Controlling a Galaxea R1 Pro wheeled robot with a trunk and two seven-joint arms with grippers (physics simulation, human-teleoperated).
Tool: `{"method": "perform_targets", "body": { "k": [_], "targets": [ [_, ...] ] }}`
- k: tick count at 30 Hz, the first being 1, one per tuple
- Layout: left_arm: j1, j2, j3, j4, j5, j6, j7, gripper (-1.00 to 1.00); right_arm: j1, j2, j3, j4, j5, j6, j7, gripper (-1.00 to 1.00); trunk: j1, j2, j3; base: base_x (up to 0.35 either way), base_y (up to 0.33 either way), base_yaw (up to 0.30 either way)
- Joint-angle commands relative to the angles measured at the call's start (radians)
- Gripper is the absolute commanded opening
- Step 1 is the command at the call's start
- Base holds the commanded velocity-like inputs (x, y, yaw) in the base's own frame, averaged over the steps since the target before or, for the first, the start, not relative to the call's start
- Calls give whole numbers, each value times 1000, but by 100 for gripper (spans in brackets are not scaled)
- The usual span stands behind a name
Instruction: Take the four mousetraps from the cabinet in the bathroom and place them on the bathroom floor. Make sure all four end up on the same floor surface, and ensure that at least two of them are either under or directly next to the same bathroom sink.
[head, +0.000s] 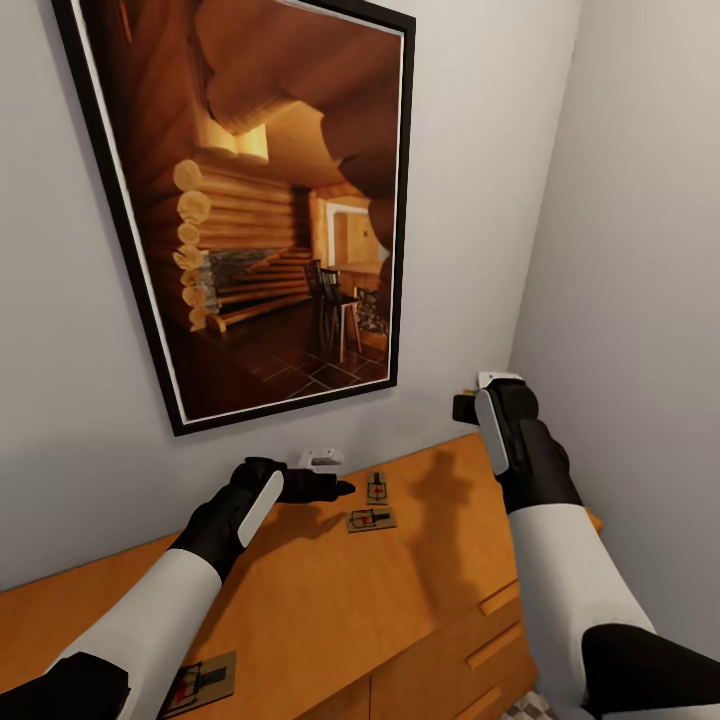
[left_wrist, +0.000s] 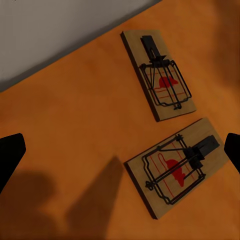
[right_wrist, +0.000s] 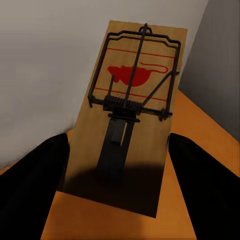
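Two mousetraps lie side by side on the orange-brown cabinet top near the wall; the left wrist view shows them as a farther trap and a nearer trap. My left gripper hovers open just left of them, its fingers spread wide. A third mousetrap lies at the cabinet's near left edge. My right gripper is raised above the cabinet's right end, shut on a fourth mousetrap held between its fingers.
A small white part of my left gripper shows against the wall. A large framed picture hangs above. The side wall stands close on the right. Drawer handles face me, and a patch of patterned floor shows below.
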Motion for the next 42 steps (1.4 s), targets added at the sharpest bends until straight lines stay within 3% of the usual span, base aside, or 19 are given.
{"method": "perform_targets", "body": {
  "k": [1, 9, 35, 42],
  "targets": [
    [-1, 0, 0, -1, -4, 4, -4, 100, 8, -1, -2, -1, -9, 2, -6, -100, 0, -1, -1, 0, 0, 0],
    [-1, 0, 0, -2, -5, 4, -4, 100, 45, -9, -2, 2, -9, 2, -3, -100, 0, -1, -1, 0, 0, 0],
    [-1, 1, 1, -4, -4, 6, -4, 100, 55, -16, -2, 10, -10, 2, 7, -100, 0, -1, -1, 0, 0, 0],
    [-1, 1, 1, -4, -5, 7, -3, 100, 109, -52, -2, 1, -9, 2, 5, -100, 0, -1, -1, 0, 0, 0]
  ]
}}
